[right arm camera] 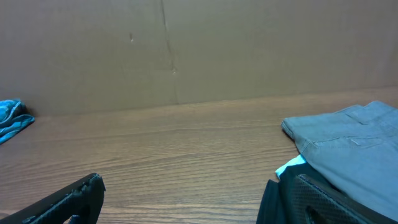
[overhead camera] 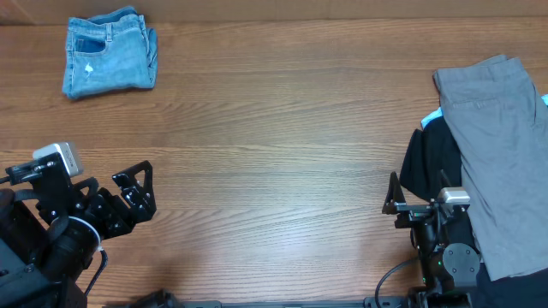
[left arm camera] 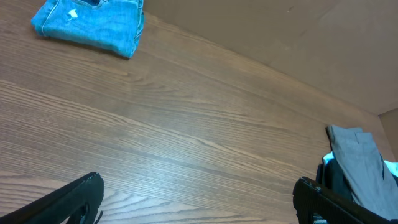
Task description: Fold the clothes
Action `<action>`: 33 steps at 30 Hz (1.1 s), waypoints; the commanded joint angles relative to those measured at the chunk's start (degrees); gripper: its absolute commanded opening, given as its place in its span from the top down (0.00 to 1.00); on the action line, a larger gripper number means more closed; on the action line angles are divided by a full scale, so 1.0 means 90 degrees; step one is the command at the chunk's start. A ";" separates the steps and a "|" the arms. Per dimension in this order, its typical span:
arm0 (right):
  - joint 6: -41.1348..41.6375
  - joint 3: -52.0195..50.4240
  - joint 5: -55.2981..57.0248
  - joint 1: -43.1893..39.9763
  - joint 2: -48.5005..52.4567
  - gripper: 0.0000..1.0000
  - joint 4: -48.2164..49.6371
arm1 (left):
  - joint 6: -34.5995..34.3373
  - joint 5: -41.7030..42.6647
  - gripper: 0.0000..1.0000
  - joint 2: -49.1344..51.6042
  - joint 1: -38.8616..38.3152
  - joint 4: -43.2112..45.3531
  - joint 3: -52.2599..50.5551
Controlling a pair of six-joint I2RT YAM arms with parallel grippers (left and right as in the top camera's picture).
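Observation:
The light blue denim jeans (overhead camera: 110,53) lie folded into a small packet at the table's far left corner; they also show in the left wrist view (left arm camera: 93,25), and one edge shows in the right wrist view (right arm camera: 12,118). My left gripper (overhead camera: 141,192) (left arm camera: 199,186) hovers open over bare wood near the front left, well short of the jeans, holding nothing. My right gripper (overhead camera: 419,190) (right arm camera: 196,186) is open at the front right with nothing between its fingers. Its right finger (right arm camera: 311,193) is next to a black garment (overhead camera: 432,162).
A grey garment (overhead camera: 505,145) (right arm camera: 354,143) lies spread along the right edge, over the black garment (right arm camera: 273,199). A bright blue scrap (right arm camera: 289,167) peeks out between them. A brown cardboard wall (right arm camera: 186,50) backs the wooden table (overhead camera: 282,154).

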 commanded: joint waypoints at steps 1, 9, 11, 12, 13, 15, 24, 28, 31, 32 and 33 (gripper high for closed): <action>-0.0068 -0.0066 -0.0034 -0.0041 -0.0075 0.00 0.0039 | 0.0170 -0.0017 0.00 -0.0005 -0.0068 -0.0002 0.0015; -0.0068 -0.0066 -0.0034 -0.0041 -0.0075 0.00 0.0039 | -0.0243 -0.0699 0.00 -0.0126 -0.0750 -0.0277 -0.0073; -0.0068 -0.0066 -0.0034 -0.0041 -0.0075 0.00 0.0039 | -0.0243 -0.0896 0.00 -0.0270 -0.1122 -0.0146 -0.0279; -0.0068 -0.0066 -0.0034 -0.0041 -0.0075 0.00 0.0039 | -0.0250 -0.1032 0.00 -0.0384 -0.1297 -0.0010 -0.0469; -0.0068 -0.0066 -0.0034 -0.0041 -0.0075 0.00 0.0039 | -0.0289 -0.1141 0.00 -0.0532 -0.1433 0.0180 -0.0716; -0.0068 -0.0066 -0.0034 -0.0041 -0.0075 0.00 0.0039 | -0.0381 -0.1178 0.00 -0.1044 -0.1632 0.0911 -0.1637; -0.0068 -0.0066 -0.0034 -0.0041 -0.0075 0.00 0.0039 | -0.0389 -0.1214 0.00 -0.2861 -0.1853 0.4333 -0.5251; -0.0068 -0.0066 -0.0034 -0.0041 -0.0075 0.00 0.0039 | -0.0702 -0.1178 0.00 -0.3529 -0.1882 0.5843 -0.6703; -0.0068 -0.0066 -0.0034 -0.0041 -0.0075 0.00 0.0039 | -0.0867 -0.1200 0.00 -0.3898 -0.1970 0.6778 -0.7565; -0.0068 -0.0066 -0.0034 -0.0041 -0.0075 0.00 0.0039 | -0.0891 -0.1224 0.00 -0.4005 -0.1987 0.7026 -0.7776; -0.0068 -0.0066 -0.0034 -0.0041 -0.0075 0.00 0.0039 | -0.0903 -0.1319 0.00 -0.4141 -0.2016 0.7303 -0.8014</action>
